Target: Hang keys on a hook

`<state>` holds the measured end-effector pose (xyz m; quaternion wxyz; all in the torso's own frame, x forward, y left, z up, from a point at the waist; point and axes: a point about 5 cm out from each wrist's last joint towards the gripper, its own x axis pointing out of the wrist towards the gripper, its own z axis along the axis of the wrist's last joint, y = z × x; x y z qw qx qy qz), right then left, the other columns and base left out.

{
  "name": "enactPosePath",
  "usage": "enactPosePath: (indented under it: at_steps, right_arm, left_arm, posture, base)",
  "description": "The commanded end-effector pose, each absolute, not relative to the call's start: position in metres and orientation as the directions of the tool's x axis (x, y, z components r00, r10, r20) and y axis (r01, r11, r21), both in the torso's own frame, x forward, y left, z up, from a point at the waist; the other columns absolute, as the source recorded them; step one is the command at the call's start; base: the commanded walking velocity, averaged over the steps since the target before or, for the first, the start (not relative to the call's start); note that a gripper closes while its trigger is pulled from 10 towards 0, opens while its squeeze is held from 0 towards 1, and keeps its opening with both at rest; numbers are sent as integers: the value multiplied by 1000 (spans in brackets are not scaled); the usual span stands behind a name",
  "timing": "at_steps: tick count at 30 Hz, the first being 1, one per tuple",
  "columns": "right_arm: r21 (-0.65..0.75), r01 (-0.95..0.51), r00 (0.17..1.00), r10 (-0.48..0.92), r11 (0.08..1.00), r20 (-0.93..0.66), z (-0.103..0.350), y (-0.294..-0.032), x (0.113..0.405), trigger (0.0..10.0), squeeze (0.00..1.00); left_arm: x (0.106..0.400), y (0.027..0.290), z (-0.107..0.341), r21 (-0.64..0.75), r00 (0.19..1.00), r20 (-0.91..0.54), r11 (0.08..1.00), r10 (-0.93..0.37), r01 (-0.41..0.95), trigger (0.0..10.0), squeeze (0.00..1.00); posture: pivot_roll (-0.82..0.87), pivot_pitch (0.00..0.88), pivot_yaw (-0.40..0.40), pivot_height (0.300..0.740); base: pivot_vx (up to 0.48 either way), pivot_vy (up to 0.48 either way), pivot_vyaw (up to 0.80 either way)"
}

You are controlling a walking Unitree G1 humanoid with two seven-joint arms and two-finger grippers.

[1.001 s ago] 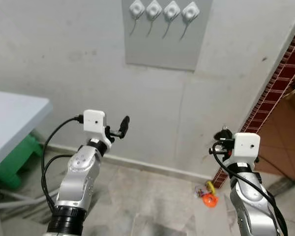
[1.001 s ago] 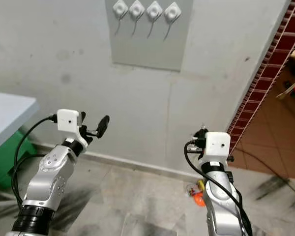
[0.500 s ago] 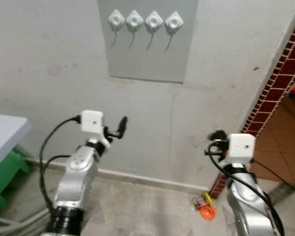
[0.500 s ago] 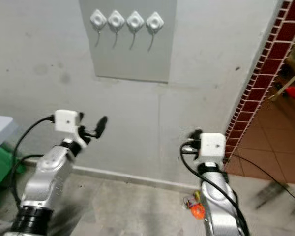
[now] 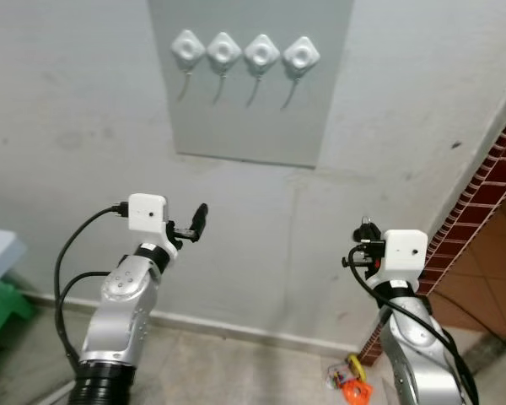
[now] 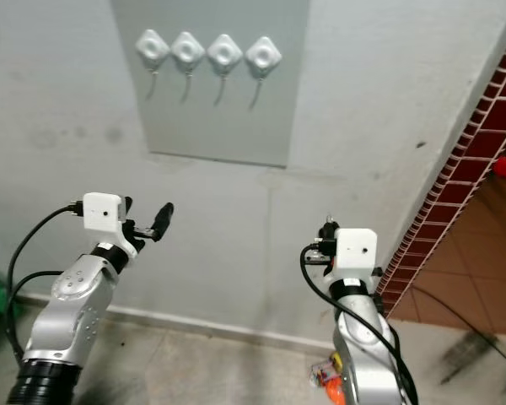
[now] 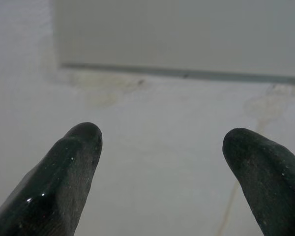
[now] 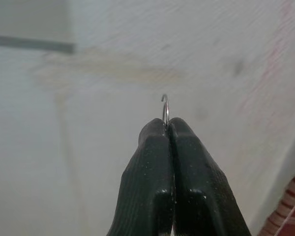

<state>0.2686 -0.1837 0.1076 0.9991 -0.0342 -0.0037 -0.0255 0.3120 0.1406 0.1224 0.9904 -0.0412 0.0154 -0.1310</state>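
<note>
Both arms are raised toward a pale wall. The right hand (image 8: 168, 129) has its two black fingers pressed tight together, pinching a thin metal key ring (image 8: 165, 109) whose top loop pokes out just past the fingertips – the keys themselves are hidden behind the fingers. In the head views this right hand (image 5: 366, 234) sits at about 4 o'clock, just in front of its white wrist camera, well below the hooks.

The left hand (image 7: 162, 142) is spread wide with nothing between its fingers (image 7: 76, 147); it points at the bare wall just under the lower edge of the grey panel (image 5: 261, 126). In the head view it is at about 8 o'clock (image 5: 196, 224).

The panel is fixed to the wall at 12 o'clock and carries four white diamond-shaped hooks (image 5: 244, 54) in a row, each with a thin wire hook hanging down – all four are bare.

At 3 o'clock a red brick edge (image 5: 489, 186) runs up the wall. On the floor at 5 o'clock lies a small orange and yellow object (image 5: 352, 386), just beside the right arm
</note>
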Motion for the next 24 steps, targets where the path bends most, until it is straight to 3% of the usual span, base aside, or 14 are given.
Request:
enactPosePath:
  at_steps: [1,4,11,24]
  right_arm:
    - [-49,31,999,-30,998,36,114,-176,271,10000,0]
    - [-49,30,999,-28,998,35,115,-175,272,10000,0]
    - [-51,26,999,-24,998,36,116,-175,272,10000,0]
    - [-91,-80,991,89,993,96,138,-174,287,10000,0]
  left_arm:
    - [314,153,129,-63,975,-6,973,-222,221,10000,0]
    - [314,153,129,-57,977,-11,976,-211,210,10000,0]
    - [315,152,132,-52,978,2,976,-210,210,10000,0]
    - [314,126,161,25,913,98,918,-395,395,10000,0]
  posture:
    - [-54,0,15,740]
    - [-52,0,14,740]
    - [-51,0,12,740]
    - [-49,0,2,740]
  base:
    - [390,0,0]
    - [365,0,0]
    - [0,0,0]
    - [0,0,0]
